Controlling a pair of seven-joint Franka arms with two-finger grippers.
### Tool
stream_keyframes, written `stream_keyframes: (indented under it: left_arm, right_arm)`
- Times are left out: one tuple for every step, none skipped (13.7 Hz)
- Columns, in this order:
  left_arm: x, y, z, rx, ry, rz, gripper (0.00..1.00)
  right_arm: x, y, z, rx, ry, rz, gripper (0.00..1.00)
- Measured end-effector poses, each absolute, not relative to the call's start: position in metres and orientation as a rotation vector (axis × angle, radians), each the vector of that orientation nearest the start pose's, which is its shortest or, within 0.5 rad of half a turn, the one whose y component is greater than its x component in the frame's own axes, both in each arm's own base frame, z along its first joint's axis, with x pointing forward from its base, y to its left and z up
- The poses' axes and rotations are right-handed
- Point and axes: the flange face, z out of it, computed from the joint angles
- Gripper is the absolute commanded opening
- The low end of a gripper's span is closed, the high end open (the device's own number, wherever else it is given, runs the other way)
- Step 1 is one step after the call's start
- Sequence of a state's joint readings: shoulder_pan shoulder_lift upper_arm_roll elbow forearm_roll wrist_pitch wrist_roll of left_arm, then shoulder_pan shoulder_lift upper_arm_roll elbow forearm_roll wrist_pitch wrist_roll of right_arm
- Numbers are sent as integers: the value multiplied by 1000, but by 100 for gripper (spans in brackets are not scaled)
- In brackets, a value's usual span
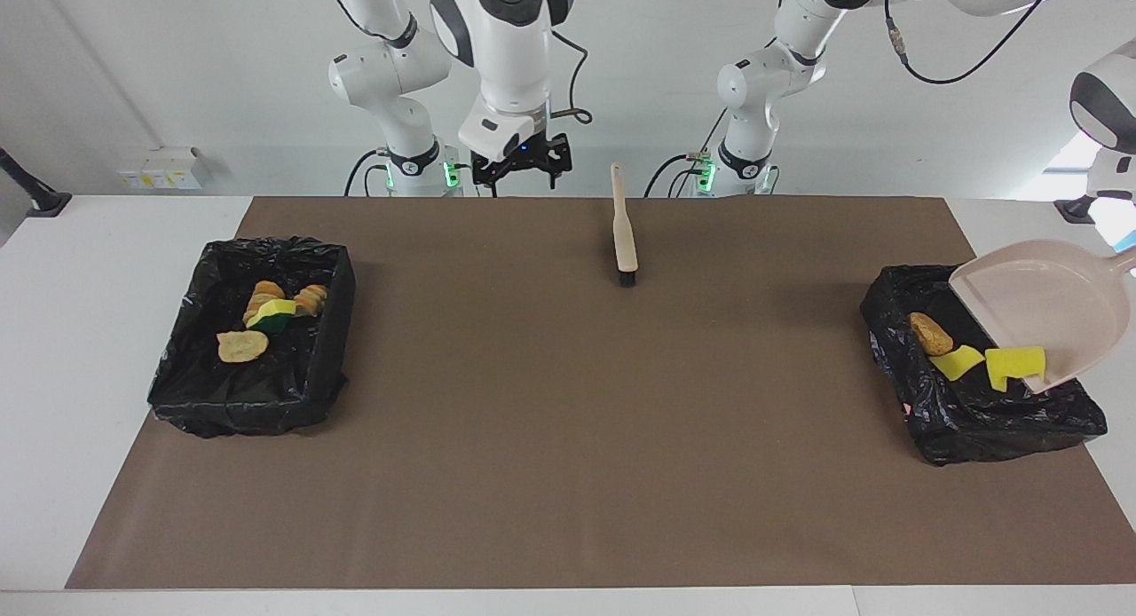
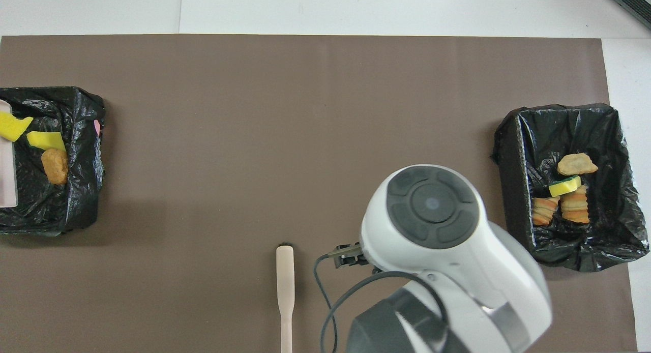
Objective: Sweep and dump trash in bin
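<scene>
A beige dustpan [image 1: 1043, 310] hangs tilted, lip down, over the black-lined bin [image 1: 941, 421] at the left arm's end. Its handle runs off the view's edge, where my left gripper is cut off, shut on it. Three pieces of trash lie in that bin under the lip: a tan scrap [image 1: 930, 334] and two yellow ones [image 1: 957, 363] [image 1: 1014, 366]. The overhead view shows the same tan scrap [image 2: 54, 166] and a yellow scrap [image 2: 46, 139]. My right gripper [image 1: 522, 165] hangs open and empty above the mat's edge nearest the robots.
A brush [image 1: 624, 234] lies flat on the brown mat [image 1: 568, 438], bristles pointing away from the robots. A second black-lined bin [image 1: 191, 394] at the right arm's end holds several tan and yellow scraps [image 1: 266, 310]. The right arm's body [image 2: 432, 205] covers part of the overhead view.
</scene>
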State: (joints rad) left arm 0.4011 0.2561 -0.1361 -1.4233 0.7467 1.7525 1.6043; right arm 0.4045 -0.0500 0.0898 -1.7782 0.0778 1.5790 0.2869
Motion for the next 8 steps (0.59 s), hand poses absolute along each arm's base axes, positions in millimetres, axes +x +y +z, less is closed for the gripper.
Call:
stream_keyframes:
  left_arm:
    - [606,240,583,-1930,1700,704,0]
    - [606,239,587,-1926,1694,701,0]
    - [605,237,593,-1920,1689,694,0]
    - [604,234,600,-1912,1685,686,0]
    - [602,231,607,-1902,1680,680,0]
    - [599,229,618,-1893,1668,670,0]
    - [594,225,634,-1886,1651,652,0]
    - [587,219,652,-1880,1638,632,0]
  right_arm:
    - [471,236,561,-3098,-332,242,100]
    - [481,212,567,-3103,-353,216,100]
    - [488,193,573,-3110,-378,194,100]
    - [496,173,578,-3122,-409,170,100]
    - [502,156,583,-3134,-436,152,100]
    - [507,140,587,-3145,-462,137,100]
    - [512,125,589,-3148,-479,130,100]
    - [515,110,590,-3146,-491,129,100]
